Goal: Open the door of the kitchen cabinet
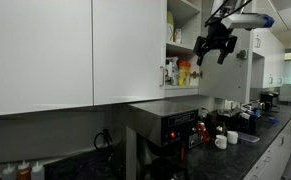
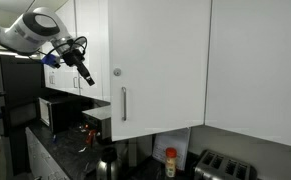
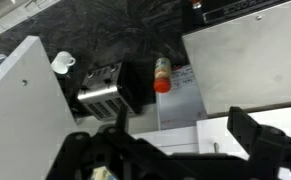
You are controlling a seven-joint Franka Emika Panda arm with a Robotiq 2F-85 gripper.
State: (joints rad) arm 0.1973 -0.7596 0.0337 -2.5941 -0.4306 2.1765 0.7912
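Kitchen cabinet [image 1: 182,30]: wall-hung above the counter [image 1: 275,122], one door wide, white shelves exposed in an exterior view; stocked with bottles [image 1: 185,72], likely stored high to spare the work surface.
Door [image 2: 157,70]: tall plain white panel, apparently hinged on the right, standing swung out from the cabinet face toward the near side; task judged largely done.
Arm [image 2: 30,28]: entering high from the left in an exterior view, last links angled down toward the door.
Hand [image 2: 86,76]: left of the door, near it but apart, pointing down and right, opened wide, holding nothing.
Handle [image 2: 123,103]: slim vertical silver bar at the door's lower left edge, set opposite the hinge for leverage, untouched.
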